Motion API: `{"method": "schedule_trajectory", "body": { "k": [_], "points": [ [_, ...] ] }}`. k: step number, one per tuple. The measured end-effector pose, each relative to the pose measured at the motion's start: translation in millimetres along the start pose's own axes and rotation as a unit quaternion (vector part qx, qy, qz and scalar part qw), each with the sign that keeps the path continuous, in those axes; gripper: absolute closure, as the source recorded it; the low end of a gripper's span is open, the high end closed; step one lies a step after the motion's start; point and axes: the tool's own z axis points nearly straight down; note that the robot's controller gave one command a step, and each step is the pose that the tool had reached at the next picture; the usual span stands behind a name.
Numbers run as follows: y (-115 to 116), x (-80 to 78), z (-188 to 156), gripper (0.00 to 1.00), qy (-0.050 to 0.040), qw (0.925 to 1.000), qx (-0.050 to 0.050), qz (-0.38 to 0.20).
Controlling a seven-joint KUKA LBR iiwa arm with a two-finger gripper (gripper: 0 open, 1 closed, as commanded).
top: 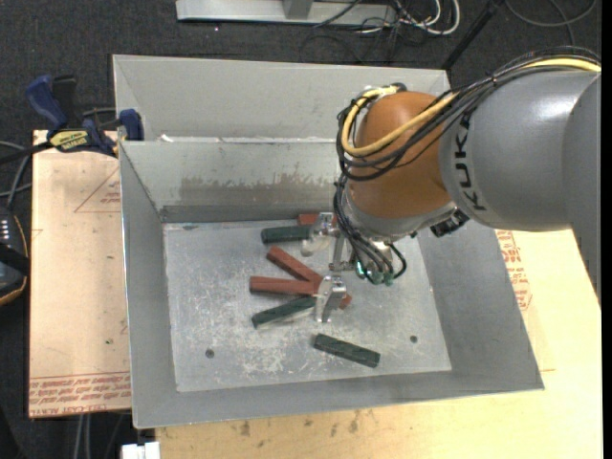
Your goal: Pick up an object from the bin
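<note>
Grey bin (143,285), floor scuffed.
Mid-floor: two red bars (287,262) close together, green bar (279,313) just in front. Second green bar (279,233) near back wall; third green bar (346,350) toward front edge.

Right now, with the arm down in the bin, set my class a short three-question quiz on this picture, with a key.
1. True or false: the dark green bar nearest the front wall of the bin lies apart from the other bars.
2. The gripper hangs over: A) the cluster of bars at the middle of the floor; B) the bare left part of the floor; C) the front dark green bar.
3. Which two colours do the bars in the bin have?
Key: 1 true; 2 A; 3 dark green and red-brown.
</note>
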Motion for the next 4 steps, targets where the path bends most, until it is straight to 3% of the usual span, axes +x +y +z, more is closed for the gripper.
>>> {"method": "schedule_trajectory", "body": {
  "k": [1, 2, 3, 4],
  "points": [
    [0, -1.8, -4, 0.0, -0.0034, 1.0, 0.0, 0.001],
    [-11, 5.6, 76, 1.0, -0.007, 0.9874, 0.0, -0.158],
    [-11, 5.6, 76, 1.0, -0.007, 0.9874, 0.0, -0.158],
    [0, -15.8, -59, 1.0, -0.0051, 0.9892, 0.001, -0.147]
  ]
}}
